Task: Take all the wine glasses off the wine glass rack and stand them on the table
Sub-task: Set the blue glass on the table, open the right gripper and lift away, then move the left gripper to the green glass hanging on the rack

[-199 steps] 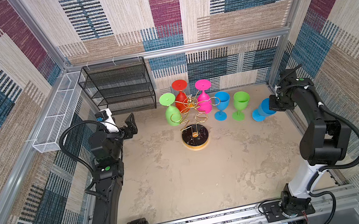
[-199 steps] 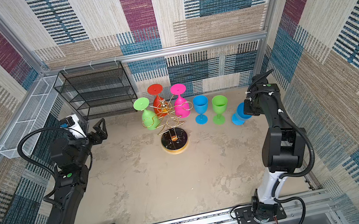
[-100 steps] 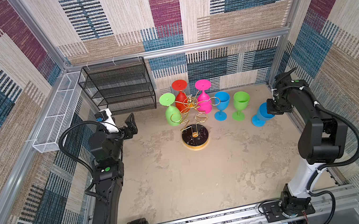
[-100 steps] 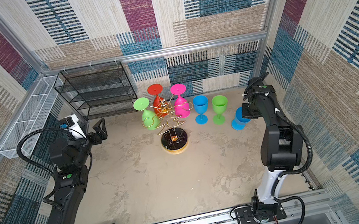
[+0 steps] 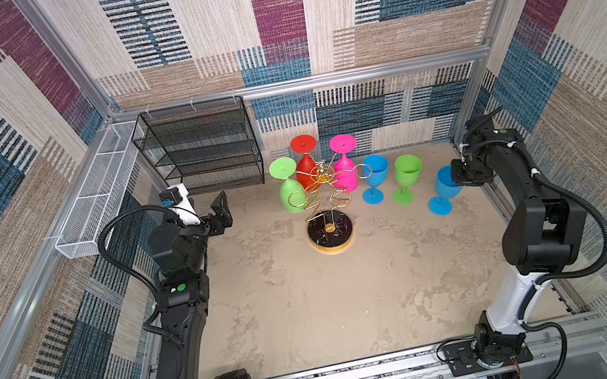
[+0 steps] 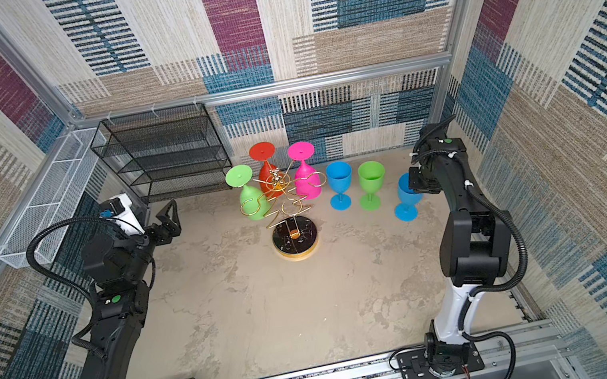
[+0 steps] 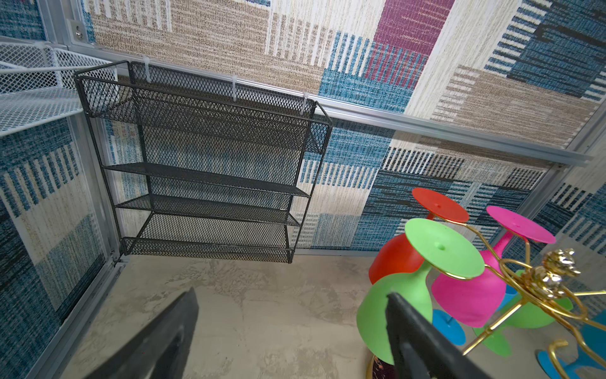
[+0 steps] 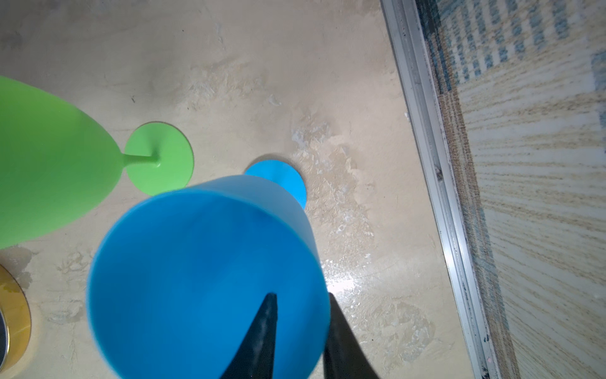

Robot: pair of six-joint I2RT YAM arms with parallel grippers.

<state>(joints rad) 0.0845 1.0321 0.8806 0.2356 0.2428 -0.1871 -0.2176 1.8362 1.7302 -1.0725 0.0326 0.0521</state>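
Both top views are bright, evenly lit and sharp, with faint, soft shadows on the desk (image 5: 313, 302). In the right wrist view the close blue wine glass (image 8: 203, 279) is blurred, a white glare patch lies on the desk beside its rim, and the edge rail (image 8: 436, 164) bows. In the left wrist view the near fingers (image 7: 419, 344) of the left hand (image 7: 292, 293) look soft.

The left tool (image 7: 292, 292) gapes wide before the black mesh shelf (image 7: 210, 178).

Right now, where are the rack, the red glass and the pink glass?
rack (image 5: 340, 230): a top view, black base.
red glass (image 5: 303, 173): a top view, bowl.
pink glass (image 7: 521, 224): left wrist view, foot.
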